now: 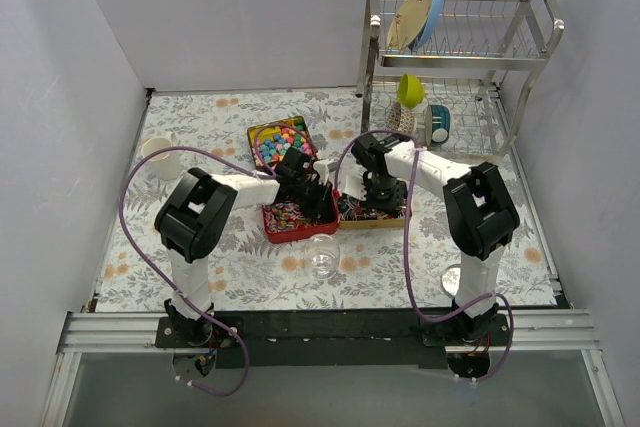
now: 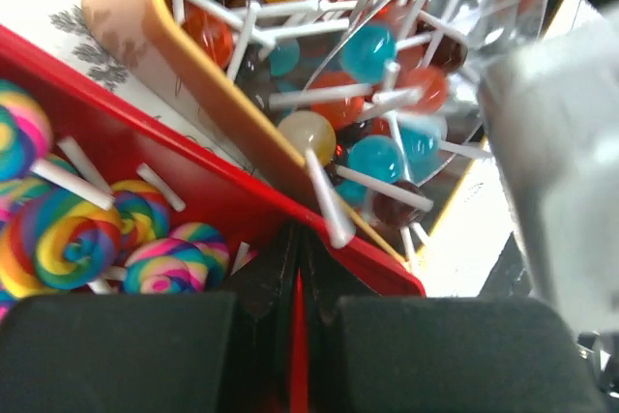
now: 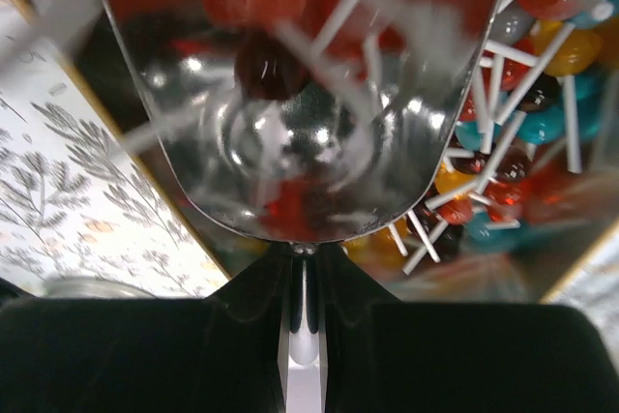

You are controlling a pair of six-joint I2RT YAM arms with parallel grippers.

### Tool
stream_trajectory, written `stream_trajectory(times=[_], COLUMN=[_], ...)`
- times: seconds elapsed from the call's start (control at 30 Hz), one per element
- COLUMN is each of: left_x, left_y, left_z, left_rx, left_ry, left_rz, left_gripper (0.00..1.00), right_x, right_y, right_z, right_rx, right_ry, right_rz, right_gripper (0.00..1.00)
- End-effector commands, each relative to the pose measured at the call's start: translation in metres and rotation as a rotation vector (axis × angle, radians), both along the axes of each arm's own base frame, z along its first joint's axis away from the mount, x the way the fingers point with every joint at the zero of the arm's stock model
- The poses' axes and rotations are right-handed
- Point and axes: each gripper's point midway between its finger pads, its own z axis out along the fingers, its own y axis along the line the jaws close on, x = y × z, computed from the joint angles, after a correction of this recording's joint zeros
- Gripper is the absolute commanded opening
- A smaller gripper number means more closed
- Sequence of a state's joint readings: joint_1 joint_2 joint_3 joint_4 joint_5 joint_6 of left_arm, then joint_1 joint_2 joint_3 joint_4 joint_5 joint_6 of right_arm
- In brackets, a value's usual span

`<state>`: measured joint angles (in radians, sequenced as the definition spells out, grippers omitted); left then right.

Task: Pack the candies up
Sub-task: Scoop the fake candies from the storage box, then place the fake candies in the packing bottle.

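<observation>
The candies fill three tins. Rainbow swirl lollipops [image 2: 73,239] lie in a red tin [image 2: 218,191], and my left gripper [image 2: 298,239] is shut inside that tin near a corner. Round red, blue and amber lollipops [image 2: 372,50] fill a yellow tin [image 2: 208,79] beside it. A metal scoop [image 3: 309,142] tilted over that tin holds a few blurred lollipops [image 3: 271,65], and my right gripper [image 3: 305,258] is shut on its thin handle. Small pastel candies [image 1: 280,142] sit in a third tin behind. From above, both grippers [image 1: 300,182] [image 1: 362,182] meet over the tins.
A clear glass cup [image 1: 323,258] stands just in front of the tins. A white cup [image 1: 160,157] is at the far left. A steel dish rack [image 1: 455,67] with plates and cups fills the back right corner. Purple cables loop from both arms.
</observation>
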<state>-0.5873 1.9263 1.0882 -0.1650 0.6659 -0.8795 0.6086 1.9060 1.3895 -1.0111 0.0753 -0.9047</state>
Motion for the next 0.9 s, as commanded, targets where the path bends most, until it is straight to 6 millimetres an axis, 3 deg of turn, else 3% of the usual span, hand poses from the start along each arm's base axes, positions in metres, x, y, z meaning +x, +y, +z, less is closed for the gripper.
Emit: stream_trajectory(times=[0.0,0.27,0.4,0.5,0.67,0.87], left_x=[0.018,0.025,0.029,0.038,0.060,0.081], left_y=[-0.001,0.004,0.015,0.032,0.080,0.129], left_z=[0.043,0.071,0.085,0.105,0.134,0.146], left_rx=[-0.031,-0.024,-0.007,-0.005,-0.014,0.023], left_ry=[-0.142,-0.185,-0.183,-0.205,-0.259,-0.283], left_rz=[-0.020,-0.028,-0.011,0.011,0.095,0.209], left_gripper=[0.00,0.00,0.00,0.00,0.05,0.16], right_x=[0.007,0.012,0.018,0.021,0.021,0.013], right_y=[0.037,0.031,0.028,0.024,0.018,0.017], right_z=[-0.004,-0.009,0.004,0.017,0.031,0.038], right_rx=[0.240,0.281,0.326,0.363,0.416,0.462], right_ry=[-0.006,-0.018,-0.060,-0.093,-0.131,-0.142], right_rz=[-0.053,-0.060,-0.063,-0.066,-0.062,-0.060], right_gripper=[0.01,0.01,0.01,0.01,0.01,0.01])
